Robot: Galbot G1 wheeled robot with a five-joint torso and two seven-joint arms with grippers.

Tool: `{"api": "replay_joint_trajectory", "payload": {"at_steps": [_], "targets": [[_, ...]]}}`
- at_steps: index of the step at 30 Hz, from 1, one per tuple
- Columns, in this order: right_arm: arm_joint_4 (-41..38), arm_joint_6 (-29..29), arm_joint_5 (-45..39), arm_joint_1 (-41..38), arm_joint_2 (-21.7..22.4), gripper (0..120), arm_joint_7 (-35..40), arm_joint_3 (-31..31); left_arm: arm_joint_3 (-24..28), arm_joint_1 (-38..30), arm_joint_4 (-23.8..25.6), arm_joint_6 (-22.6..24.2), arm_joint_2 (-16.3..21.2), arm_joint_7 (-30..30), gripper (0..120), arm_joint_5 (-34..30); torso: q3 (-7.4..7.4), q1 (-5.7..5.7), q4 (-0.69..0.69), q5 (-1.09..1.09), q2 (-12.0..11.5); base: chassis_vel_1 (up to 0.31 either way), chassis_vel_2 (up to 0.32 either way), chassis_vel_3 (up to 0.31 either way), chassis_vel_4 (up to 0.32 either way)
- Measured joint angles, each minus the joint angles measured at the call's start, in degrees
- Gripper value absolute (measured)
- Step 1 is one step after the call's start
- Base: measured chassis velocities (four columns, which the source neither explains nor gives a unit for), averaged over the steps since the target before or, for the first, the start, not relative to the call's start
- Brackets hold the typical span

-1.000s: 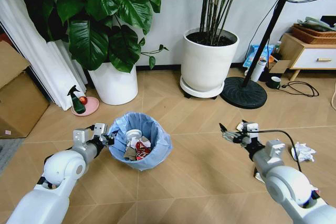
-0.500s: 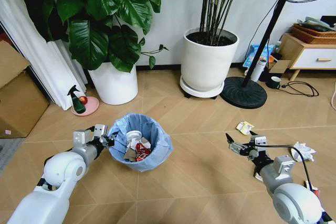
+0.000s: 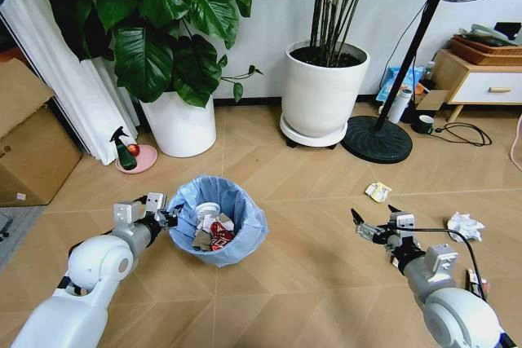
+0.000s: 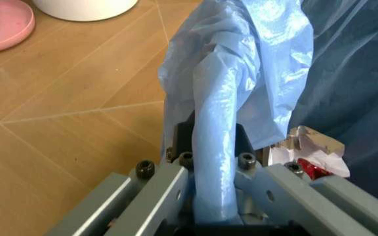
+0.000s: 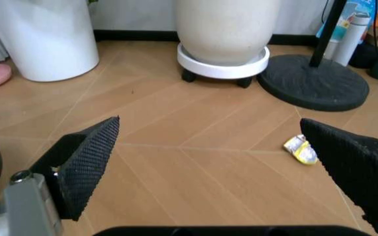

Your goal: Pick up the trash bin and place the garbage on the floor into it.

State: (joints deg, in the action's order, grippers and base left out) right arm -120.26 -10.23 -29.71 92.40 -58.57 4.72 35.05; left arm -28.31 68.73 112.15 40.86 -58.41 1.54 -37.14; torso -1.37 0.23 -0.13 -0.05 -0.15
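The trash bin (image 3: 218, 219), small and lined with a crinkled light-blue bag, hangs at my left gripper (image 3: 169, 218), which is shut on its near rim. The left wrist view shows the fingers (image 4: 169, 184) clamped on the bag-covered rim (image 4: 218, 128), with garbage (image 4: 310, 156) inside the bin. My right gripper (image 3: 372, 223) hovers open over the floor (image 3: 310, 275). A yellowish wrapper (image 3: 378, 191) lies just beyond it, and between the spread pads (image 5: 87, 160) the same wrapper (image 5: 300, 149) shows on the parquet. A crumpled white paper ball (image 3: 463, 224) lies to the right, and a printed wrapper (image 3: 475, 283) near my right forearm.
Two big white planters (image 3: 182, 126) (image 3: 324, 97) stand along the wall, with a fan's black base (image 3: 377, 143) beside them. A green spray bottle (image 3: 123, 152) sits on a pink saucer at the left, near a cardboard box (image 3: 28, 152). A cabinet (image 3: 481, 83) and a cable (image 3: 465, 132) are at the right.
My right gripper has dropped lower and drawn back toward me, still open, uncovering the yellowish wrapper. The camera has shifted a little. The left gripper keeps its hold on the bin.
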Motion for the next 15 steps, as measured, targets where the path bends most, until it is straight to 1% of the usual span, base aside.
{"api": "replay_joint_trajectory", "payload": {"at_steps": [12,15], "targets": [[0.12,0.12,0.23,0.53,-1.47,100,-0.01,0.39,-0.08,0.02,-0.16,-0.09,-0.23,-0.21,0,0.02,0.00,0.00,0.00,-0.01,0.00,0.077,-0.077,-0.077,0.078],[0.44,0.36,0.27,0.60,-1.86,100,-0.01,0.48,-0.09,0.02,-0.24,-0.16,-0.32,-0.25,0,0.06,0.01,0.00,0.00,-0.01,0.00,0.050,-0.039,-0.032,0.054]]}}
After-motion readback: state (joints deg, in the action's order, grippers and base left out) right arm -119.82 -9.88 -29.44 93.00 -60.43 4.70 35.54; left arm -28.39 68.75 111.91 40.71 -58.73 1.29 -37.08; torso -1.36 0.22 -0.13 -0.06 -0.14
